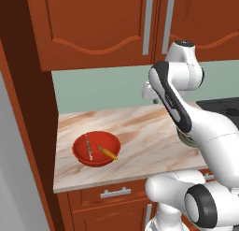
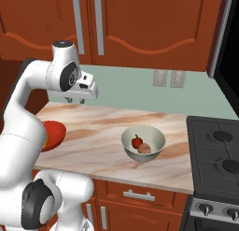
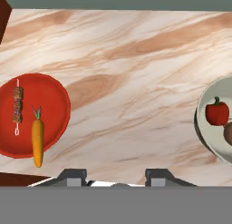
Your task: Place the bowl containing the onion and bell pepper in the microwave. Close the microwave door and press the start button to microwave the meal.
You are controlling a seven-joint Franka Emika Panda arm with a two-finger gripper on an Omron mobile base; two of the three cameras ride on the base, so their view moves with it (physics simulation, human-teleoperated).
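Note:
The cream bowl (image 2: pixel 143 142) stands on the marble counter near the stove, with the red bell pepper (image 2: pixel 137 141) and the tan onion (image 2: pixel 145 148) inside it. In the hand view the bowl (image 3: pixel 205 133) sits at the right edge, holding the bell pepper (image 3: pixel 216 113) and the onion (image 3: pixel 229 133). My gripper (image 2: pixel 75 100) hangs high over the counter's middle, left of the bowl and apart from it. Its fingers (image 3: pixel 72 175) stand open with nothing between them. The black microwave door (image 2: pixel 232 47), with its silver strip, shows at the upper right above the stove.
A red bowl (image 1: pixel 95 148) with a carrot (image 1: pixel 108 153) and a skewer (image 1: pixel 88 147) sits at the counter's left end. The black stove (image 2: pixel 215 153) adjoins the counter on the right. Red-brown cupboards (image 2: pixel 140 24) hang overhead. Bare marble (image 3: pixel 127 82) lies between the two bowls.

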